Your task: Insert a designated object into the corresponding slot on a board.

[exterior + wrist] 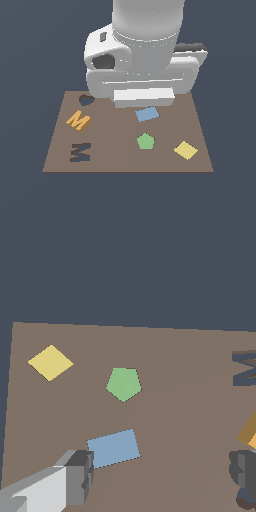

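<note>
In the exterior view the orange M (78, 120) lies loose on the board (120, 160), just beside the empty M-shaped slot (81, 152), so insertion is not begun. In the wrist view the gripper (162, 476) hangs with fingers (77, 476) spread and empty; the blue rectangle (114, 448) sits between them, while the M (249, 432) lies just outside one fingertip, ungrasped.

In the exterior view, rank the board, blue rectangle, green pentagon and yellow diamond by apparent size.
1. Board, by far the largest.
2. Blue rectangle.
3. Yellow diamond.
4. Green pentagon.
The three small shapes look close in size, and the diamond and pentagon are too alike to separate firmly.
</note>
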You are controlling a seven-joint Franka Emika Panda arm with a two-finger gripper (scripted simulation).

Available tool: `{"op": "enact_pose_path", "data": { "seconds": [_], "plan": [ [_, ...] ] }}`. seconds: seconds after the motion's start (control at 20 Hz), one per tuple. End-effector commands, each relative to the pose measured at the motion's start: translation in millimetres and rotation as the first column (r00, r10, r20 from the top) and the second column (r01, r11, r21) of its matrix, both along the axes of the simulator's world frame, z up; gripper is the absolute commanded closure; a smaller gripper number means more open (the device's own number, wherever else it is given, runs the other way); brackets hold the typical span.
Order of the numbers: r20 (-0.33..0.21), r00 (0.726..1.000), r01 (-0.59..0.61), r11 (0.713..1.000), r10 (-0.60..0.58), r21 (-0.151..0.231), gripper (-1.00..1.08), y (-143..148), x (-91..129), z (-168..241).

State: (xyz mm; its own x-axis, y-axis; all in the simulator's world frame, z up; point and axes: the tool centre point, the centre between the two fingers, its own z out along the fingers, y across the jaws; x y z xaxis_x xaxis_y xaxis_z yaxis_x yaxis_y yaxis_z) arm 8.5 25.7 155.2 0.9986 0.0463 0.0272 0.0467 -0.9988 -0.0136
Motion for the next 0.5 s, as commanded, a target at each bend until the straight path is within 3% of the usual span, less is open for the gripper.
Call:
{"op": "enact_pose_path", "data": {
  "seconds": [0.0,0.25,0.45],
  "plan": [
    [0.0,1.0,0.0,1.0,0.0,0.0,-0.92,0.0,0.0,0.0],
    [-0.002,0.999,0.037,0.999,-0.037,-0.001,-0.92,-11.3,2.5,-6.5],
    [-0.006,0.992,0.124,0.992,-0.124,-0.003,-0.92,-38.3,6.6,-21.5]
  ]
}}
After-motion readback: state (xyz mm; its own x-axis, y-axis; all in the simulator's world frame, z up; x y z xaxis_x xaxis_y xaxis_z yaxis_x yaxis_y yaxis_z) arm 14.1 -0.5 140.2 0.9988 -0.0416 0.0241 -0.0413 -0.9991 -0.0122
